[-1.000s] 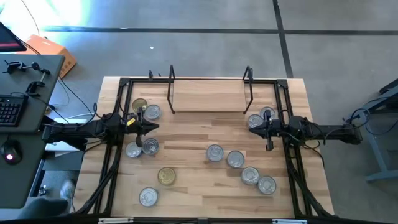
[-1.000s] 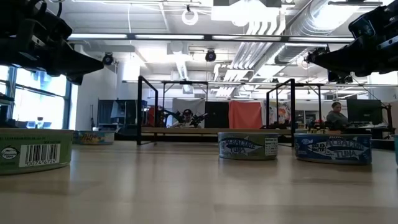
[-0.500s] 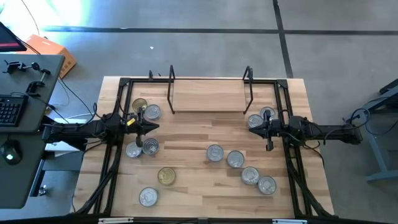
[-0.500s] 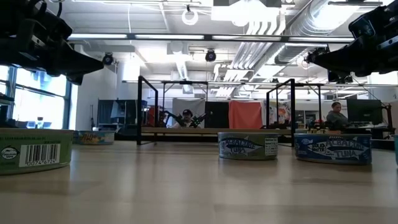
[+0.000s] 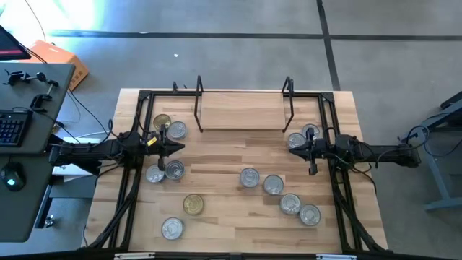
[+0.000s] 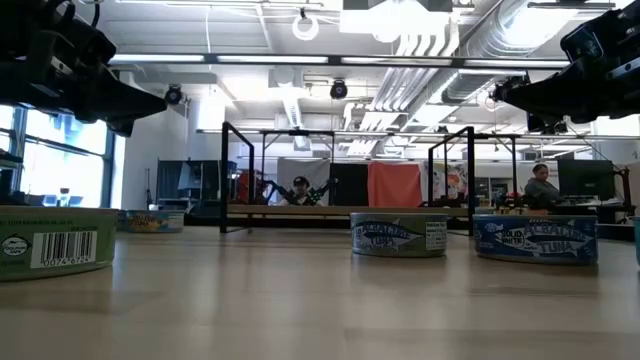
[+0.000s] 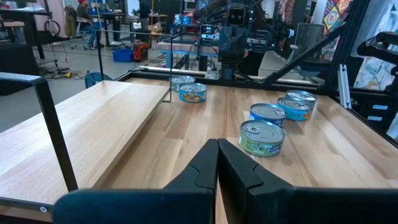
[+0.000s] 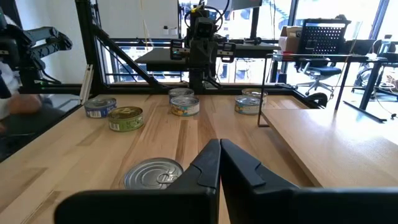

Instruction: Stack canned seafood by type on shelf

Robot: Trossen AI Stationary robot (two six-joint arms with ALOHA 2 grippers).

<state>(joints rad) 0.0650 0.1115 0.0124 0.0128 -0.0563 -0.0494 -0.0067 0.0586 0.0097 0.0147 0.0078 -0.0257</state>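
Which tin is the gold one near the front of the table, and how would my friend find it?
Start at the wooden table seen from above and go to its left half, toward the edge farthest from the shelf. There the gold-lidded tin sits alone, with a silver tin just beyond it nearer the edge. Its yellow-gold lid sets it apart from the silver lids around it.

Table: I see a wooden tabletop (image 5: 224, 155).
Shelf (image 5: 242, 112): at 12 o'clock, bare.
Tins (image 5: 249, 177): scattered from 3 to 9 o'clock.

Flat round tins (image 5: 249, 177) are scattered upright on the bench — silver-lidded, two gold (image 5: 193, 205); the wooden shelf (image 5: 242, 110) is seen bare behind them.
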